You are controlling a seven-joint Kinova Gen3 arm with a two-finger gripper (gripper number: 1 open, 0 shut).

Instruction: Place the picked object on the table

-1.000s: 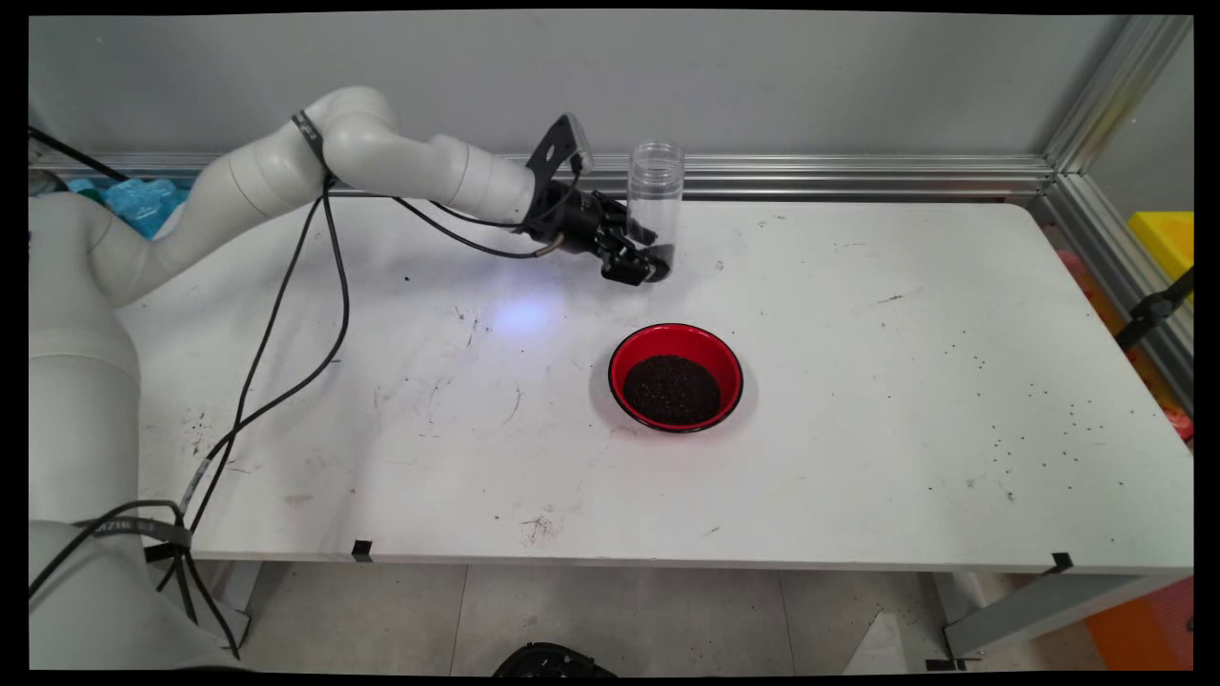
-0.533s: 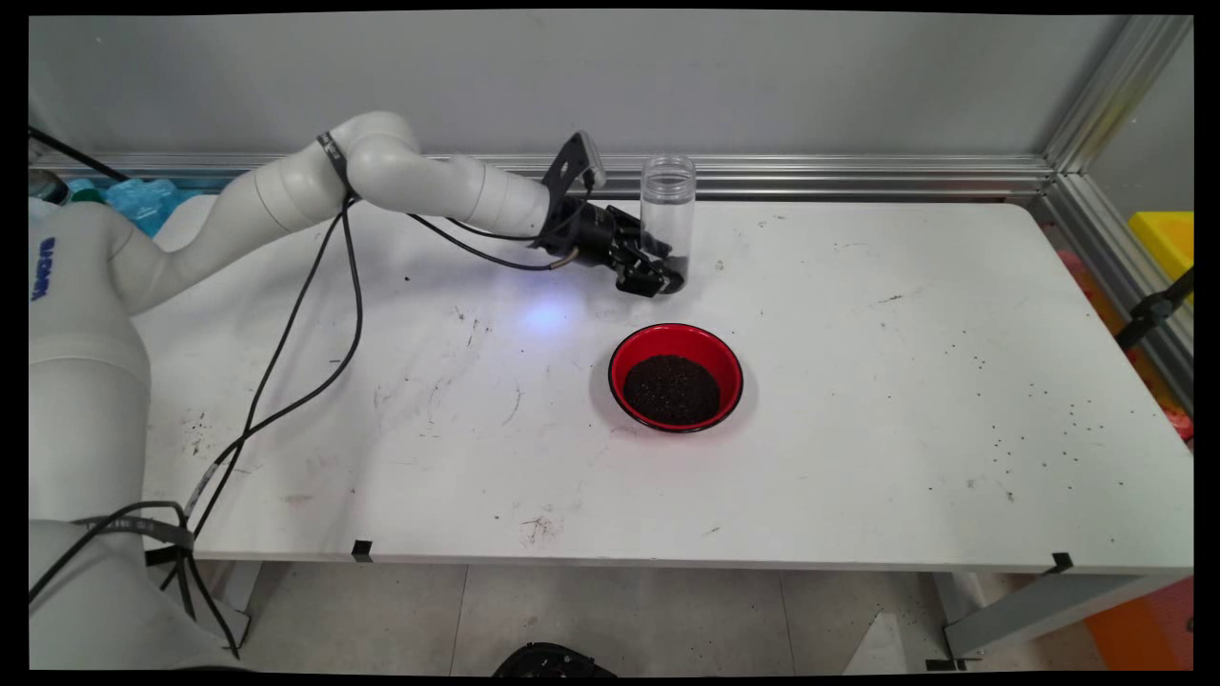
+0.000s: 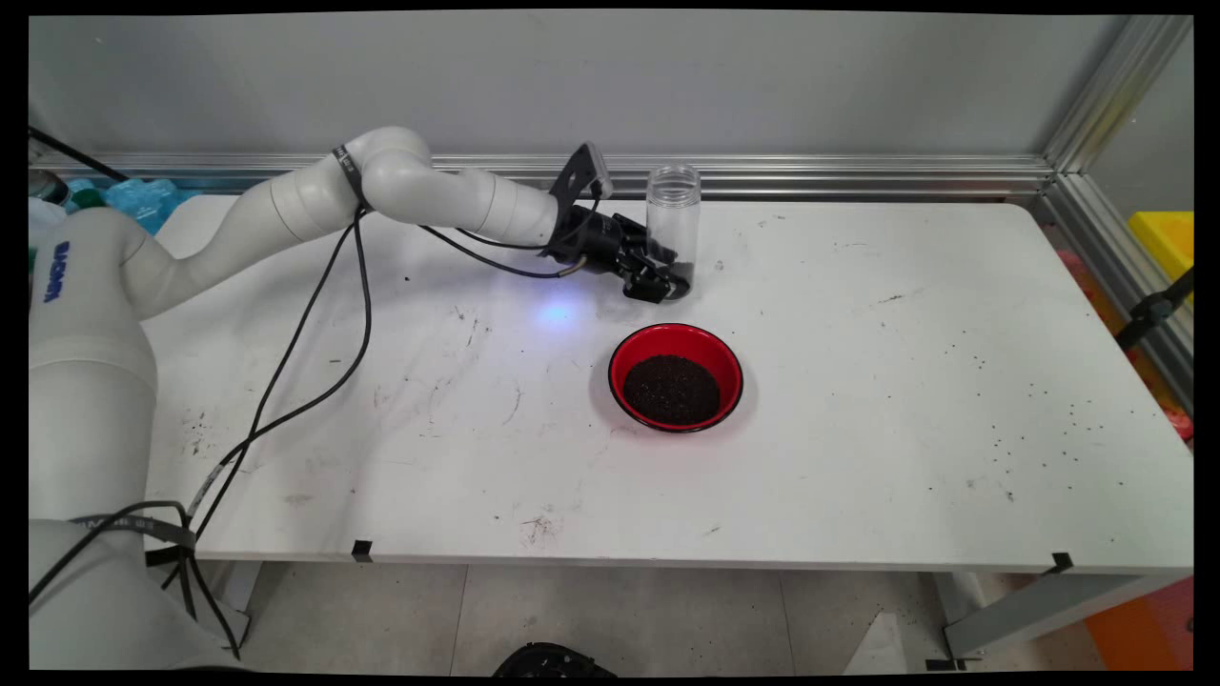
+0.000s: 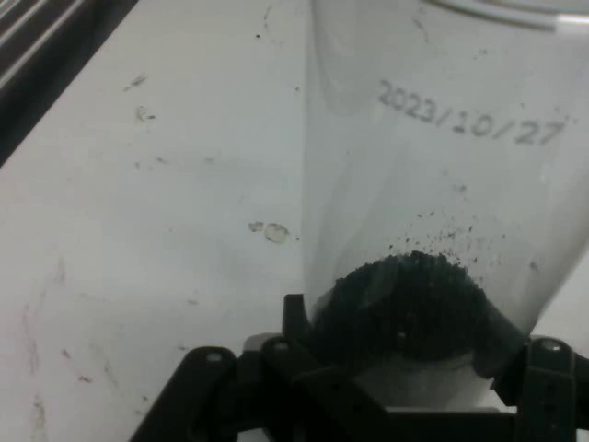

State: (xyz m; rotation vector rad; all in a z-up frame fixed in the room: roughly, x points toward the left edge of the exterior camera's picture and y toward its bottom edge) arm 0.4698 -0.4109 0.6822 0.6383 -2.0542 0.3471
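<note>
A clear plastic jar (image 3: 673, 221) stands upright at the back middle of the white table (image 3: 858, 381), with a little dark granular stuff at its bottom. My black gripper (image 3: 667, 283) is shut on the jar's lower end. In the hand view the jar (image 4: 442, 184) fills the upper right, printed 2023/10/27, its dark contents (image 4: 405, 308) heaped just above the gripper (image 4: 405, 368). In front of the jar, nearer the camera, sits a red bowl (image 3: 676, 375) holding more of the dark granules.
Black cables (image 3: 315, 314) hang from the arm down over the table's left part. An aluminium rail (image 3: 858, 176) runs along the back edge. Dark specks (image 3: 1029, 429) lie scattered on the table's right side.
The gripper has carried the jar down and to the right, from above the table to its surface, keeping it upright. The bowl has stayed put.
</note>
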